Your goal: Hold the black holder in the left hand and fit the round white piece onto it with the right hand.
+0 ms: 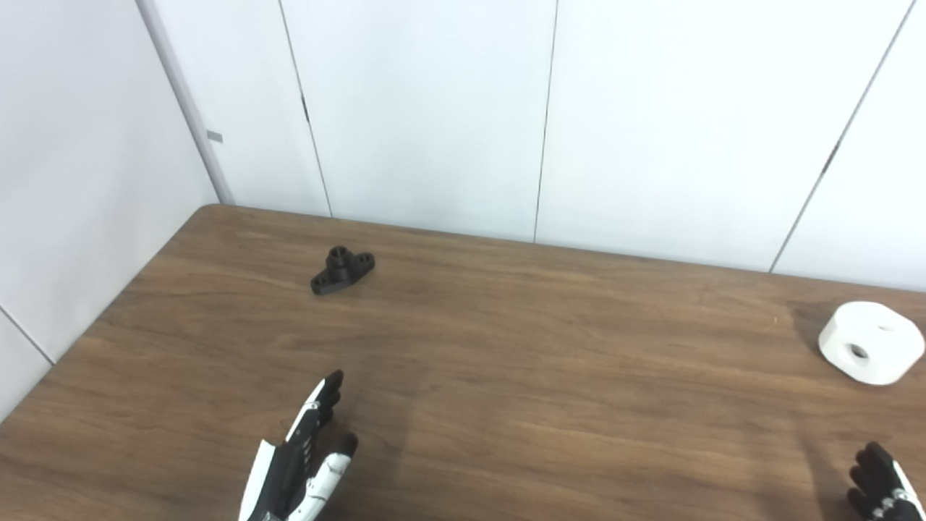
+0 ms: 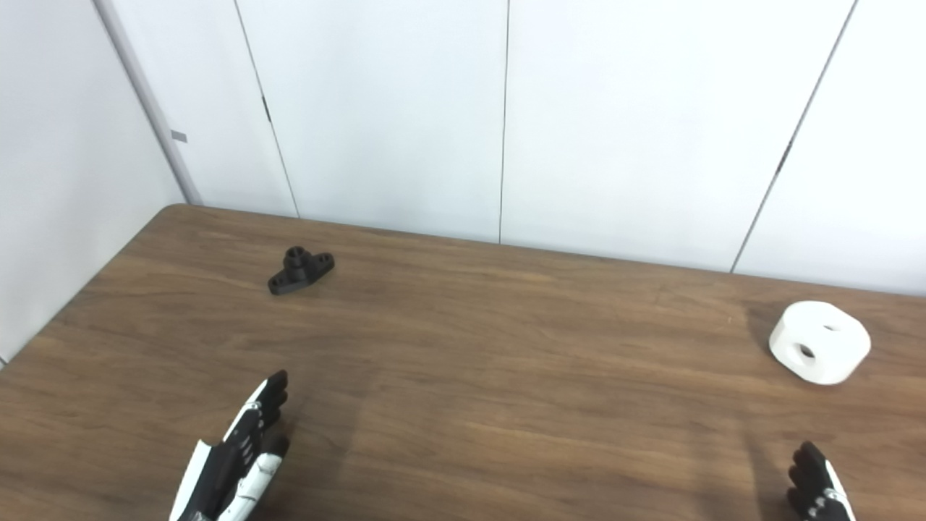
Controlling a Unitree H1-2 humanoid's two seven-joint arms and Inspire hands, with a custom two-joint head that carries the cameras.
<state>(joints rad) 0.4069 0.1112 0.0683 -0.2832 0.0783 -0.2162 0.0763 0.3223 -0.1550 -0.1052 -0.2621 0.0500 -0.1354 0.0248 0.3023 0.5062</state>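
The black holder [image 1: 343,270] lies flat on the brown table [image 1: 506,347] toward the far left, its short round post pointing up. The round white piece [image 1: 871,342] with a hole in its side sits at the far right. My left hand [image 1: 304,456] is open and empty at the near edge, fingers stretched toward the holder and well short of it. Only the fingertips of my right hand [image 1: 884,485] show at the bottom right corner, below the white piece and apart from it; they look curled.
White wall panels [image 1: 506,108] stand right behind the table's far edge and along its left side. The table's rounded far left corner [image 1: 210,211] is close to the holder.
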